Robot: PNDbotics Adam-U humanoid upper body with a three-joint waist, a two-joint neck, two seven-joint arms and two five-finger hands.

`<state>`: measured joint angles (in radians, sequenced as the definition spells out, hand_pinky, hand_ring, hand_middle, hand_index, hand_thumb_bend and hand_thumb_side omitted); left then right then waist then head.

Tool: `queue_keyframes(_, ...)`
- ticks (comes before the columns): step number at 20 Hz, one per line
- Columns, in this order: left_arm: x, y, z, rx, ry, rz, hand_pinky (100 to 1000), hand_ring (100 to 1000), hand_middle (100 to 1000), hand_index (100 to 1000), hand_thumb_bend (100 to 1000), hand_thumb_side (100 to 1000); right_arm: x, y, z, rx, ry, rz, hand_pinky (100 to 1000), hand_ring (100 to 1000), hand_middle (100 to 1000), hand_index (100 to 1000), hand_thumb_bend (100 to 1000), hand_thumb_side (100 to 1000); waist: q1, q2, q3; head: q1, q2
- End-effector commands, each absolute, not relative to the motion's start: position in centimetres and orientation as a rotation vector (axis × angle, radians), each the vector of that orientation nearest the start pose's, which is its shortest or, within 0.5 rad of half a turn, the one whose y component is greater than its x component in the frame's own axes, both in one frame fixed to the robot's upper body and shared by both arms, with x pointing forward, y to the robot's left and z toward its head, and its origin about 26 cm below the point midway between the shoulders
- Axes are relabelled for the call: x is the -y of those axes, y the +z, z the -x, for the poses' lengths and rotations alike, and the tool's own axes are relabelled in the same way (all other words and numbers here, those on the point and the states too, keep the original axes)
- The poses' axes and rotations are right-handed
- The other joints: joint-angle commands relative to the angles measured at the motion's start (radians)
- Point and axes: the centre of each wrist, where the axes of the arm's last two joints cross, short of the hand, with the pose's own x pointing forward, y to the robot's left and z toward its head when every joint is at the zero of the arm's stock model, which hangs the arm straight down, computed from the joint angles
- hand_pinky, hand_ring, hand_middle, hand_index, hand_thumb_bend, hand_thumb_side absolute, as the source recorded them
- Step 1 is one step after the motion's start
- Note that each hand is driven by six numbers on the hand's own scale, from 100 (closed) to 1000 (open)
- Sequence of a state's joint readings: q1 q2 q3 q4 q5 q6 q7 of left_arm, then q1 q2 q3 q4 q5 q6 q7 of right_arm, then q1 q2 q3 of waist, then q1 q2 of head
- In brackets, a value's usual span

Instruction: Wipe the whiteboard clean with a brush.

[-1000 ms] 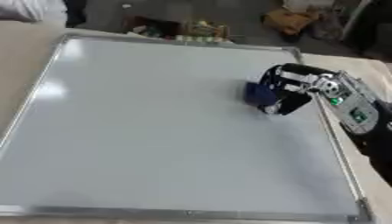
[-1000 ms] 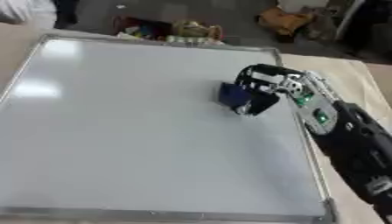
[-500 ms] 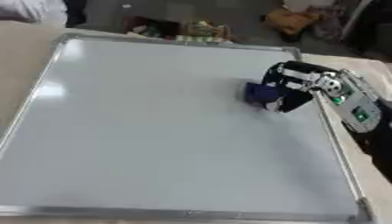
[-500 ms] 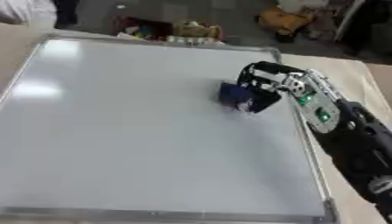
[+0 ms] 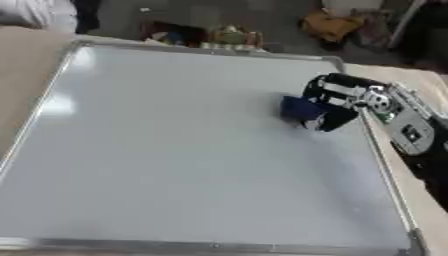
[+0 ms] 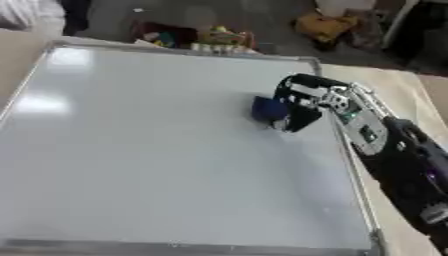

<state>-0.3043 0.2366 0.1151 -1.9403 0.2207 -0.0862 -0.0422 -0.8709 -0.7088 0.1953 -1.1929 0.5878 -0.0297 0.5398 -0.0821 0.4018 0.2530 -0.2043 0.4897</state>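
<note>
Barely shifted, right hand (image 5: pixel 337 102) grips brush (image 5: pixel 300 108) on whiteboard (image 5: pixel 157 150)

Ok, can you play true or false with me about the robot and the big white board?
1. The right hand holds a blue brush. True.
2. The brush sits near the whiteboard's left edge. False: it is near the right edge.
3. The whiteboard is covered in drawings. False: no marks can be seen on it.
4. The brush touches the board's surface. True, as far as the views show.
5. The left hand helps hold the brush. False: the left hand is not in view.
</note>
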Motion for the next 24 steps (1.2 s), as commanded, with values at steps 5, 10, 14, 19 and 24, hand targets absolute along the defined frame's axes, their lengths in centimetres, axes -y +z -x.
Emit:
queue_keyframes(5, -27.83, 19.65, -30.71, 2.352, -0.148, 0.076, 519, 377, 463, 475, 197, 892, 34.66, 28.08, -43.34, 1.371, 1.389, 0.897, 685, 852, 742, 110, 212, 219, 0.003, -0.016, 0.000, 0.000, -0.017)
queue_keyframes(10, -27.80, 19.65, -30.72, 2.350, -0.151, 0.078, 520, 378, 463, 476, 197, 893, 34.64, 28.12, -43.35, 1.376, 1.381, 0.902, 680, 846, 689, 111, 202, 229, 0.002, -0.016, 0.000, 0.000, -0.018)
queue_keyframes(14, -27.81, 19.66, -30.72, 2.350, -0.150, 0.078, 520, 378, 464, 477, 197, 893, 34.63, 28.07, -43.37, 1.378, 1.374, 0.904, 674, 839, 631, 114, 203, 234, 0.003, -0.016, 0.001, 0.000, -0.019)
queue_keyframes(19, -27.80, 19.62, -30.73, 2.348, -0.154, 0.079, 520, 379, 464, 477, 195, 895, 34.64, 28.04, -43.37, 1.383, 1.366, 0.910, 663, 829, 533, 118, 171, 246, 0.002, -0.015, 0.001, 0.000, -0.017)
queue_keyframes(24, -27.78, 19.67, -30.73, 2.350, -0.155, 0.081, 521, 379, 464, 477, 194, 895, 34.75, 28.00, -43.38, 1.381, 1.356, 0.927, 640, 798, 408, 126, 118, 267, 0.002, -0.015, 0.001, 0.000, -0.018)
